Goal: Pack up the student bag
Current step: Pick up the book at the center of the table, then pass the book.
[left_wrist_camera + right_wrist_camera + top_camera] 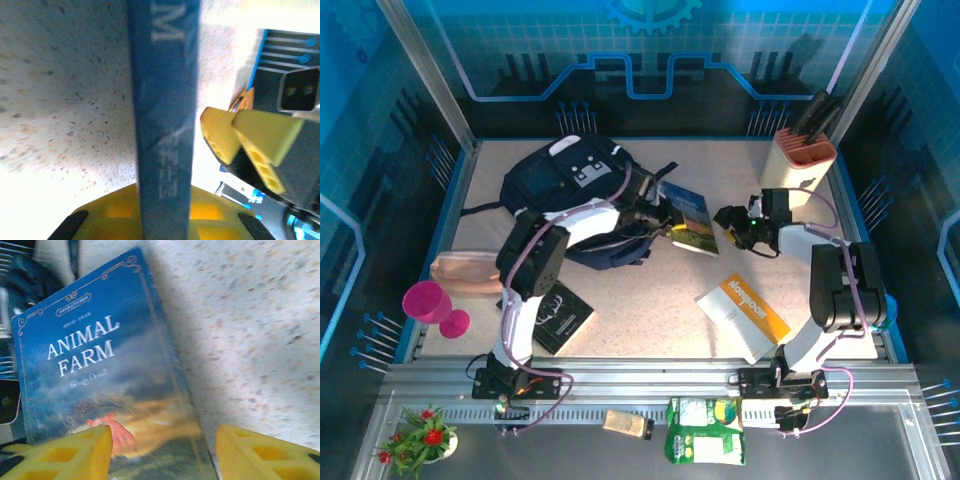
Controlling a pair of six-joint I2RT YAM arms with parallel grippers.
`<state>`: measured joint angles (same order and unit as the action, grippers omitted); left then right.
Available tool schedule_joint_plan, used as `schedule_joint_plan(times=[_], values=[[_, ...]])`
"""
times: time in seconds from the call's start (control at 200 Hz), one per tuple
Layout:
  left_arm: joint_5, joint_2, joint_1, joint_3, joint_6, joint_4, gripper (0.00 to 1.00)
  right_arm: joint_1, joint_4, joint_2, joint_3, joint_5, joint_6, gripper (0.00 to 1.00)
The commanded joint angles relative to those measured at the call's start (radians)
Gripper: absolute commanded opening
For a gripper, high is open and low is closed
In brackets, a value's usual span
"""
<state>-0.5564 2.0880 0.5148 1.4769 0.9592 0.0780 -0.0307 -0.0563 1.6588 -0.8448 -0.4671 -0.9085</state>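
Two arms reach over a speckled, stone-look table [650, 290].

Far left: a pink plastic goblet [432, 305] at the table edge, and just behind it a soft beige pouch [465, 270]. A black book [558, 318] with a white emblem lies flat beside the left arm's base.

Rear left-centre: the student bag [575, 185], dark navy fabric, slumped flat, with a grey-white patch on top and black straps trailing. The left arm lies across its near side.

The left gripper [658, 222] is at the bag's right side, clamped on the left edge of a blue paperback [690, 222]. In the left wrist view the book's spine runs straight up from between the ribbed yellow fingers [100, 220].

The paperback has a glossy cover and white lettering reading ANIMAL FARM. It sits against the bag's right edge. Whether it rests on the fabric, cannot tell.

The right gripper [162, 450] has its jaws apart, just short of the book's right edge, neither honeycombed yellow finger over the cover.

Right side: an orange-and-white book [745, 315] lies flat in front of the right arm. A beige knife block [803, 155] with an orange top and black handles stands in the rear corner.

Near ledge: red flowers [420, 435], a tan packet [627, 423], a green packet [705, 430].
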Motion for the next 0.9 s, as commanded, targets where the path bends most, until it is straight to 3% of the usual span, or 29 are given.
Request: schedule_joint_plan(times=[0.0, 0.19, 0.455, 0.615, 0.895], values=[[0.029, -0.166, -0.066, -0.061, -0.033, -0.084, 0.00, -0.028, -0.241, -0.021, 0.052, -0.109, -0.162, 0.62], [0.115, -0.350, -0.165, -0.225, 0.006, -0.190, 0.00, -0.128, -0.468, 0.010, 0.054, -0.106, -0.355, 0.75], [0.255, -0.544, -0.241, -0.428, 0.159, -0.408, 0.00, -0.302, -0.658, 0.065, -0.017, -0.048, -0.626, 0.81], [0.313, -0.591, -0.241, -0.476, 0.219, -0.486, 0.00, -0.385, -0.754, 0.117, -0.107, 0.008, -0.723, 0.81], [0.322, -0.598, -0.240, -0.503, 0.295, -0.570, 0.00, -0.461, -0.759, 0.206, -0.237, 0.082, -0.781, 0.68]])
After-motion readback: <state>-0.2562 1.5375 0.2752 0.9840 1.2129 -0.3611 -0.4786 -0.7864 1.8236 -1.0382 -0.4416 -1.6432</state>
